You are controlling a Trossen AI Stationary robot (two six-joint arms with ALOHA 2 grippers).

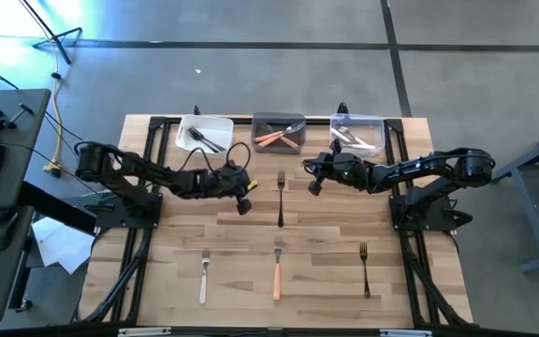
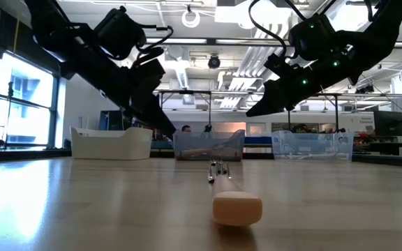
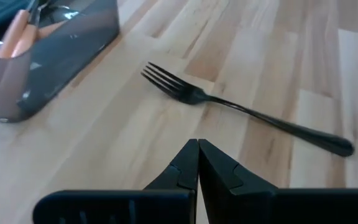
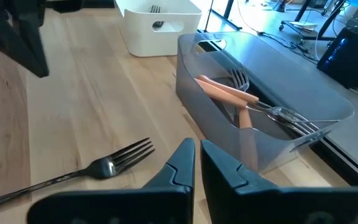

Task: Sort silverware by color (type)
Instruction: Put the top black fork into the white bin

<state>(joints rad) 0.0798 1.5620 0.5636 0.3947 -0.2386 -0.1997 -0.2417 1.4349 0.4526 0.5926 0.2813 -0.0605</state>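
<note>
Black-handled fork (image 1: 281, 197), slim, metal tines: lies on the pale wooden tabletop (image 1: 176, 243) between both arms, long axis running from the bins toward the near edge, tines bin-ward. Left hand (image 1: 244, 198), fingers pressed together, empty, hovers just beside its handle and seems the nearer. Right hand (image 1: 313, 182), likewise closed and empty, hangs near the tines. Three more forks, white-handled (image 1: 205, 275), peach-handled (image 1: 277, 270) and black-handled (image 1: 365, 270), lie in a row nearer the front edge. Sorted pieces sit in the white bin (image 1: 223, 124), dark grey bin (image 1: 278, 120) and clear bin (image 1: 378, 123).
</note>
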